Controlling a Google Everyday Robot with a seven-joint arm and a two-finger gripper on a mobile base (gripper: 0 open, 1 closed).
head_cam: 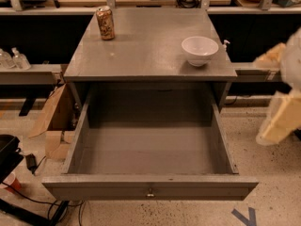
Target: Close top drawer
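Top drawer (150,149) fully out. Gripper (282,119) at 3 o'clock, well apart; its opening you cannot tell. Push away from the knob (150,192) and the drawer may skew and jam.

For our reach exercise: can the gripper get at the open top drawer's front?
Probably yes: the gripper hangs to the right of the top drawer, with nothing visible between it and the drawer's front.

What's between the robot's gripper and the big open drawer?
Just bare speckled floor, in the camera view. The gripper hangs right of the top drawer.
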